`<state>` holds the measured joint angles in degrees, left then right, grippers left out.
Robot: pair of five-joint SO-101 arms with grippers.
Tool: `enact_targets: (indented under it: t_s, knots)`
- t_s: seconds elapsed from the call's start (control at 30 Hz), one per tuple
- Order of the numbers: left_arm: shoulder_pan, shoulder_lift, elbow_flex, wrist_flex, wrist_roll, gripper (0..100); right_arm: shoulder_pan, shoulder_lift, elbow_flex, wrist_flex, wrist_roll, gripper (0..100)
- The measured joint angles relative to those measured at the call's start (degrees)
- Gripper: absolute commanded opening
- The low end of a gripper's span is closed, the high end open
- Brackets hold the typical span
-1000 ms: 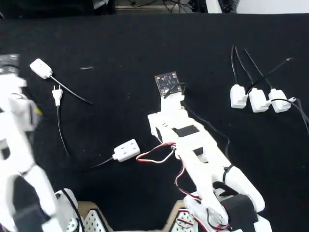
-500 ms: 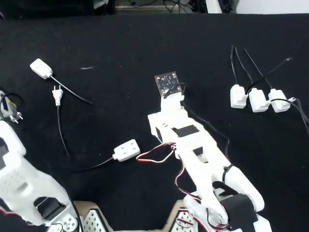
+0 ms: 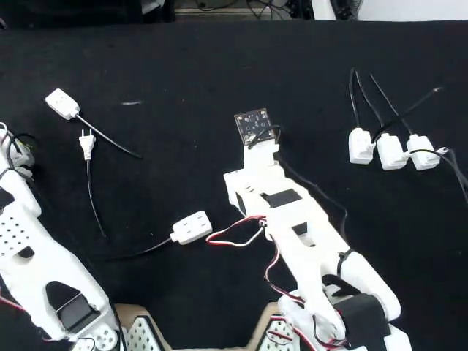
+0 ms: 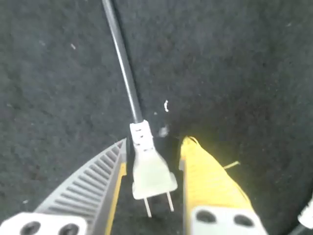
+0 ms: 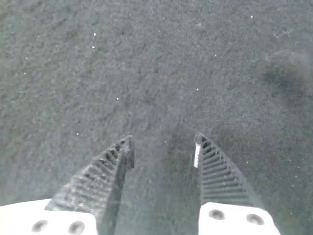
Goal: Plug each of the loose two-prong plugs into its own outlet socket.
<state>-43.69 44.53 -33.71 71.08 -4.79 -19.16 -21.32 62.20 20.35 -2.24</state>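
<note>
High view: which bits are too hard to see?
1. Plug between the left fingers: in the high view, tiny at the left edge, lost among wires by the left end effector.
2. Three white outlets on the right, high view: too small to tell whether plugs sit fully in.
3. Their cable: cut off by the right edge.

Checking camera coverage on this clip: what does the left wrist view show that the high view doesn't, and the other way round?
Left wrist view: a white two-prong plug lying in the open left pincer, grey finger on one side and yellow on the other, prongs toward the camera, its black cord running away over the cloth. High view: the right arm mid-table, a loose plug near the left, a free outlet socket beyond it, a second socket nearer the middle, and three white sockets side by side at the right. Both: the black table.
</note>
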Motion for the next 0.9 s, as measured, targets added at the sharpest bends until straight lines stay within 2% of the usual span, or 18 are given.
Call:
enact_targets:
  t_s: [0.1, 0.23, 0.4, 0.63, 0.8, 0.9]
  knots:
    - [0.0, 1.93, -1.85, 0.09, 0.97, 17, 0.0, 0.0, 0.0, 0.0, 0.0, 19.4]
    - [0.0, 2.99, -3.43, 2.11, 3.78, 2, 0.0, 0.0, 0.0, 0.0, 0.0, 19.4]
    - [1.41, 4.13, -9.14, 10.9, 7.56, 3, 0.0, 0.0, 0.0, 0.0, 0.0, 19.4]
    - [1.76, 4.31, -24.97, 27.52, 7.82, 3, 0.0, 0.0, 0.0, 0.0, 0.0, 19.4]
    - [3.34, 4.13, -27.52, 29.19, 7.82, 3, 0.26, -3.52, 0.0, 2.37, 0.0, 19.4]
    - [4.92, 0.26, -22.86, 29.36, 7.82, 3, 2.02, -9.23, 0.0, 5.98, -0.09, 19.4]
